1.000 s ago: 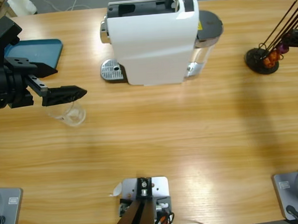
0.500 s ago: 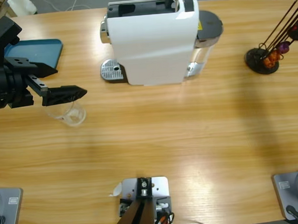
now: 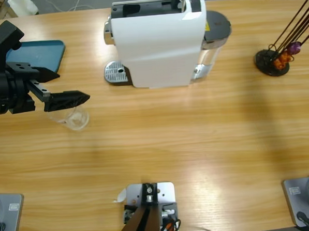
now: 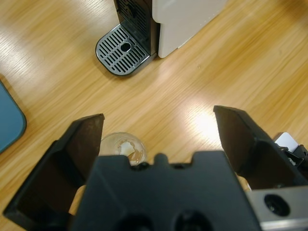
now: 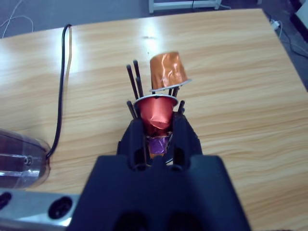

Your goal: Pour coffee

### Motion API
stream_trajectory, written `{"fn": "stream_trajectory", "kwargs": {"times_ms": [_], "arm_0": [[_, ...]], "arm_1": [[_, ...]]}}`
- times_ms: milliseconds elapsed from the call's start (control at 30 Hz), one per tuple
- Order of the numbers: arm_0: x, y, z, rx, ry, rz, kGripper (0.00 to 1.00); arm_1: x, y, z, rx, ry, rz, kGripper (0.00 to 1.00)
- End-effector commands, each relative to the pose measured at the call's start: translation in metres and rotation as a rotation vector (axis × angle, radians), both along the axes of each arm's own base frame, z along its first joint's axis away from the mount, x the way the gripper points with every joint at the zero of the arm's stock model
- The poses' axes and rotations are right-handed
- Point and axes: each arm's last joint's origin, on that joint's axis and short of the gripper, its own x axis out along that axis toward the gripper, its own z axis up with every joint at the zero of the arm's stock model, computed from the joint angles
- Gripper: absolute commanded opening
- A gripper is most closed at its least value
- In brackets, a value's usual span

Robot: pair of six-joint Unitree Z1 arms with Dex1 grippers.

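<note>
A small clear glass tumbler (image 3: 74, 117) stands on the table at the left, and no coffee shows in it. My left gripper (image 3: 72, 86) hovers just above and behind it, open, with nothing between its fingers. In the left wrist view the tumbler (image 4: 122, 147) peeks out beside the left gripper (image 4: 159, 118) body, near one finger. The white coffee machine (image 3: 158, 43) stands at the back, its drip grate (image 3: 116, 73) bare. My right gripper (image 5: 157, 122) is out of the high view. It looks down on the capsule rack (image 5: 132, 86), with a red-orange capsule (image 5: 156, 113) right at its tip.
A blue tray (image 3: 37, 54) lies at the back left, behind my left arm. The black wire capsule rack (image 3: 271, 60) with orange and purple capsules stands at the far right. A black cable (image 5: 62, 86) runs across the table near the rack.
The left gripper has barely moved. The dark shape at the right edge by the rack has drawn out of the high view.
</note>
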Motion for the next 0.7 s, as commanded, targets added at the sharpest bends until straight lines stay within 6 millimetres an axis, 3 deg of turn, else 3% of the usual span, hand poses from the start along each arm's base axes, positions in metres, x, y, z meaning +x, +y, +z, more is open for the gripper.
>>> {"fn": "stream_trajectory", "kwargs": {"times_ms": [33, 300, 367, 500, 700], "arm_0": [[-0.004, 0.004, -0.006, 0.003, 0.001, 0.014, 0.991], [-0.003, 0.002, -0.005, -0.008, -0.006, 0.013, 0.991], [-0.002, 0.001, -0.005, -0.012, -0.009, 0.013, 0.991], [-0.003, 0.002, -0.004, -0.017, -0.013, 0.013, 0.991], [-0.009, 0.01, -0.003, -0.03, -0.02, 0.015, 0.987]], "arm_1": [[-0.026, -0.004, 0.035, -0.015, -0.083, -0.011, 0.011], [-0.078, 0.0, 0.066, 0.001, -0.184, 0.093, 0.011], [-0.084, 0.005, 0.071, 0.046, -0.2, 0.223, 0.016], [-0.073, 0.044, 0.08, 0.104, -0.201, 0.675, 0.016], [-0.042, 0.115, 0.119, 0.029, -0.133, 1.102, 0.011]]}}
